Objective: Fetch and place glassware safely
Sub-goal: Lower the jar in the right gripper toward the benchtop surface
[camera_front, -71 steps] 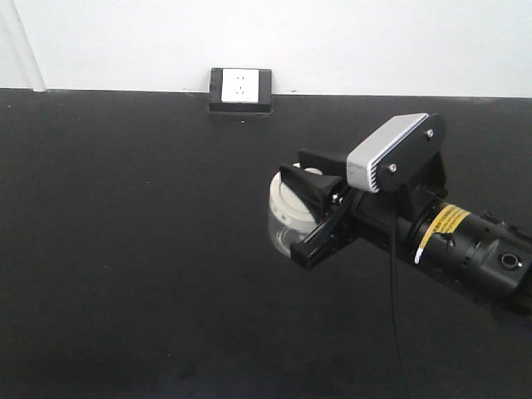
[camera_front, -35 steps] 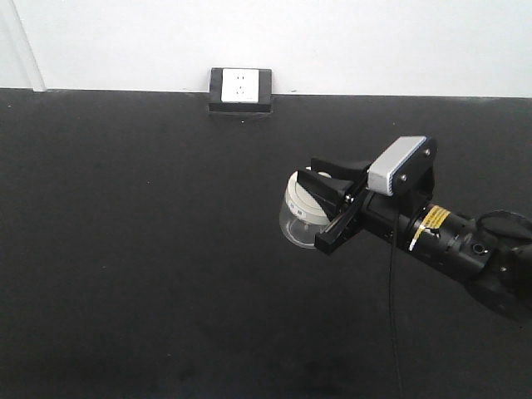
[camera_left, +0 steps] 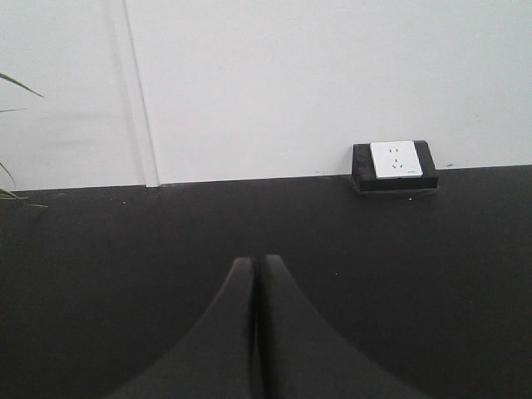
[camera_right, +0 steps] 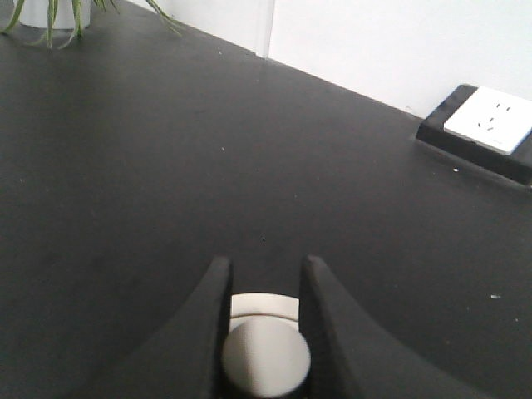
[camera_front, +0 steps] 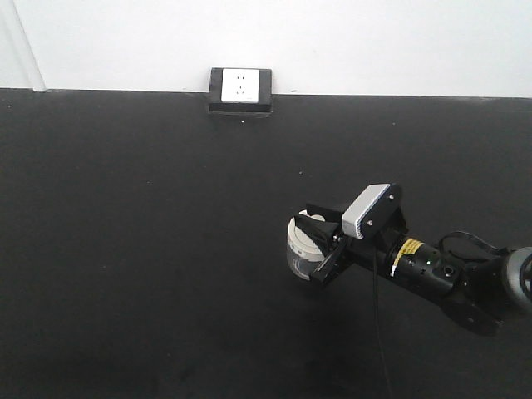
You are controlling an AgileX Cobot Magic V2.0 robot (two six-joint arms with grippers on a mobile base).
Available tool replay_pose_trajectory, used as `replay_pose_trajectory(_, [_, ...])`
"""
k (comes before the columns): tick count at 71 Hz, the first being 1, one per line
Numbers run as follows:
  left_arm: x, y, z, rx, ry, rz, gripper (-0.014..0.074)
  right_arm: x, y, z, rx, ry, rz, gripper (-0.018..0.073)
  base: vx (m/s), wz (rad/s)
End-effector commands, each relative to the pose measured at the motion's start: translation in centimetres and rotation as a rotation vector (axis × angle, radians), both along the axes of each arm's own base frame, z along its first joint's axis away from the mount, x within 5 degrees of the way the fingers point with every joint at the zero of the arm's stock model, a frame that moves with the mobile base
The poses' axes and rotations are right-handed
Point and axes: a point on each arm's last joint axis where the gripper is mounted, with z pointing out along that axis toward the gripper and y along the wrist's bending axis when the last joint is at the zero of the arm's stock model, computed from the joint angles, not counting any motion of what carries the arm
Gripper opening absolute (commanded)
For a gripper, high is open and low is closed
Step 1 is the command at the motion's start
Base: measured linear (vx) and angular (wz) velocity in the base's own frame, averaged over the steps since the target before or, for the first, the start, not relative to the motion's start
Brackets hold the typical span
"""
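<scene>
Right gripper [camera_front: 318, 248] is clamped on the glass jar [camera_front: 301, 249], one black finger on each side of it, low over the black desk [camera_front: 150, 249] toward its right half in the front view. Whether the jar's base touches the desk or hangs just above it cannot be told from these views. The jar's clear body shows below its cream-white lid [camera_front: 308, 234], and the arm reaches in from the right edge with a grey-white camera housing [camera_front: 366, 210] mounted on top of the wrist and a yellow-banded black link behind it. From the right wrist view the two fingers [camera_right: 209, 332] run forward on either side of the lid's round knob [camera_right: 266, 359], pressed close to it, with a pale strip of the lid rim visible just beyond. Left gripper [camera_left: 256, 274] has its two dark fingers pressed together with nothing between them, pointing across bare desk toward the white wall [camera_left: 291, 75]. A black-framed white power socket [camera_front: 241, 88] sits at the far edge of the desk against that wall, well apart from the jar. Green plant leaves [camera_right: 58, 15] show at the top left corner of the right wrist view.
</scene>
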Motion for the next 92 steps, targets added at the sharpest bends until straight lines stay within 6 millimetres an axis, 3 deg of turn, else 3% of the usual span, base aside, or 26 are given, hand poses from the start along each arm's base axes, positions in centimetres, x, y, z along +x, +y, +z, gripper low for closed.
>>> replay_pose_trajectory(1, [0.2, -0.1, 1.4, -0.013, -0.079, -0.011, -0.0007, 0.7, -0.1, 2.5, 0.092, -0.146, -0.018, -0.0001, 0.0, 0.0])
replay_pose_trajectory(39, [0.2, -0.1, 1.4, -0.013, -0.079, -0.011, -0.0007, 1.1, -0.2, 1.1, 0.128, -0.103, -0.05, 0.0035, 0.0, 0.0])
replay_pose_trajectory(56, [0.2, -0.1, 1.4, -0.013, -0.079, -0.011, -0.0007, 1.1, -0.2, 1.1, 0.163, -0.065, -0.051, 0.0255, 0.0, 0.0])
replay_pose_trajectory(74, [0.2, -0.1, 1.4, -0.013, -0.079, -0.011, -0.0007, 1.1, -0.2, 1.1, 0.172, -0.058, -0.052, 0.0612, 0.0, 0.0])
replay_pose_trajectory(81, [0.2, -0.1, 1.4, -0.013, -0.079, -0.011, -0.0007, 1.1, -0.2, 1.2, 0.175, -0.061, -0.051, 0.0676, 0.0, 0.0])
replay_pose_trajectory(92, [0.2, -0.1, 1.4, -0.013, -0.079, -0.011, -0.0007, 1.0, -0.2, 1.3, 0.19, -0.071, -0.045, 0.0675, 0.0, 0.0])
